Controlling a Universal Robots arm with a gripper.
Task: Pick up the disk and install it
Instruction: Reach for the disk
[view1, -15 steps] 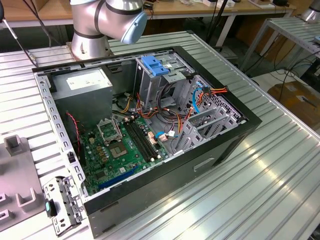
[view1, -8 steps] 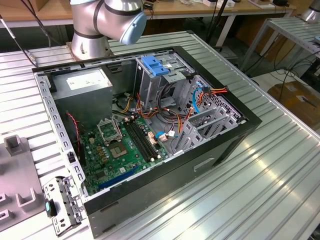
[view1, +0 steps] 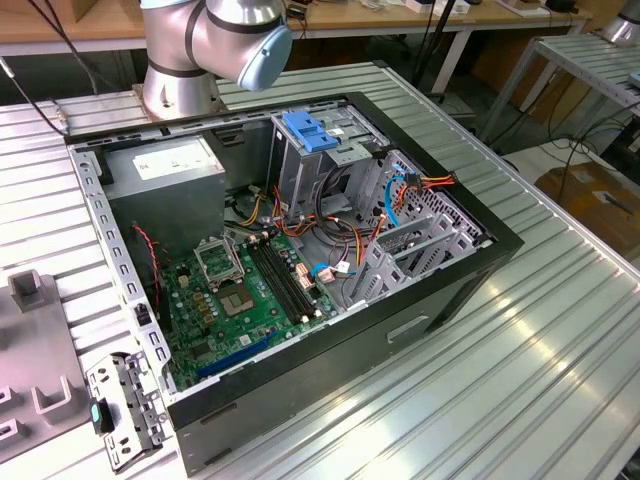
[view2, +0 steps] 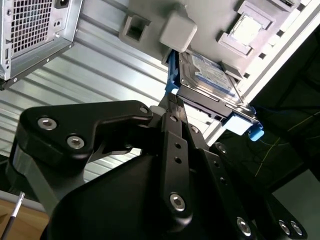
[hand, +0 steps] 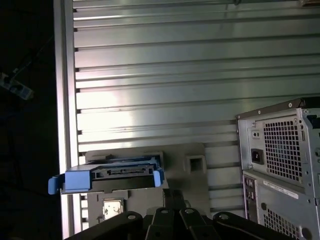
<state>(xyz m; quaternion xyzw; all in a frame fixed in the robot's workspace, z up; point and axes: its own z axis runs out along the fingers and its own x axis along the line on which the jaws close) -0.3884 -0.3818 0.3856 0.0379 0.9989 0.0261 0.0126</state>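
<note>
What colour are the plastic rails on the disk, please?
Bright blue; the rails on the disk show best in the first wrist view.

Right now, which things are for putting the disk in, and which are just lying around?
For the job: disk; grey holder it rests on; open computer case.
Just lying about: metal bracket beside the case; cardboard box.

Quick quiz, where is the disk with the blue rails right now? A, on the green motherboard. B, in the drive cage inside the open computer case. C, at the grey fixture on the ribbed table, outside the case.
C: in the second wrist view the disk sits at the grey fixture on the ribbed table, outside the computer case, with the gripper close to it.
</note>
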